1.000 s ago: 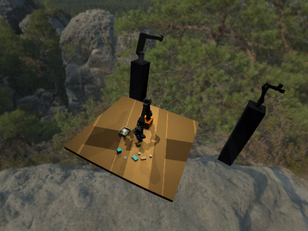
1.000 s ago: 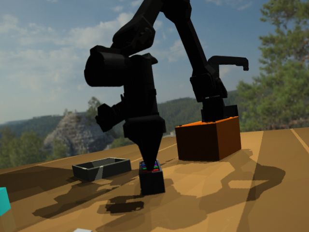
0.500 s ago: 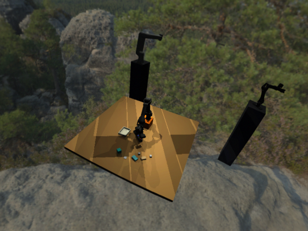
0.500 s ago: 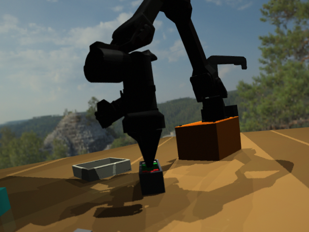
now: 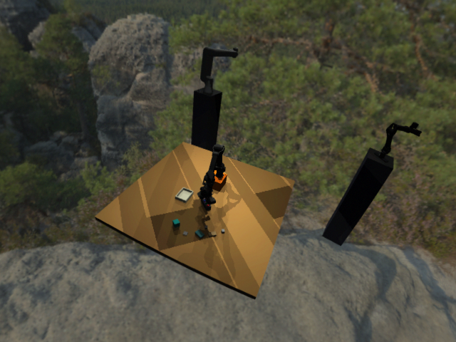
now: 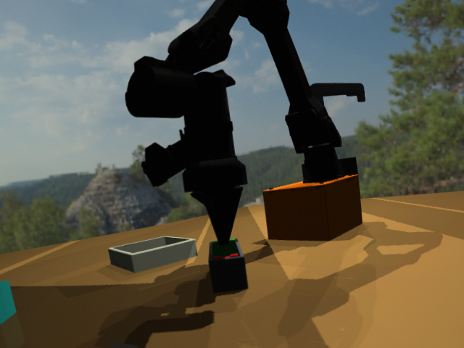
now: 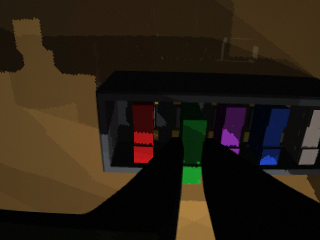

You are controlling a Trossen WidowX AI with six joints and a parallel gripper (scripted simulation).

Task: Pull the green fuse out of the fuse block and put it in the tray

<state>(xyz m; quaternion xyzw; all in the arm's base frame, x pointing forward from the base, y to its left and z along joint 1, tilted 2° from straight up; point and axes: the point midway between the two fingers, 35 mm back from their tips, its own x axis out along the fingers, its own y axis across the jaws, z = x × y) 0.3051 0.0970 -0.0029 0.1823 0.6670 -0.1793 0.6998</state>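
My gripper (image 6: pixel 224 241) (image 7: pixel 191 148) points straight down and is shut on the green fuse (image 6: pixel 218 249) (image 7: pixel 194 131). The fuse stands higher than its neighbours, and its near end overlaps the block's near rim in the wrist view. Whether its lower end is clear of the slot is hidden. The dark fuse block (image 6: pixel 229 275) (image 7: pixel 210 84) stands below the fingers. In it sit a red fuse (image 7: pixel 143 154), a purple fuse (image 7: pixel 234 118), a blue fuse (image 7: pixel 278 119) and a white fuse (image 7: pixel 309 144). The grey tray (image 5: pixel 180 200) (image 6: pixel 161 259) is beside the block, apart from it.
The arm's orange base box (image 5: pixel 221 179) (image 6: pixel 296 219) stands behind the block. A teal cube (image 5: pixel 176 222) (image 6: pixel 5 301), a flat teal piece (image 5: pixel 199 234) and several small grey pieces lie toward the table's front. Shadows cross the table.
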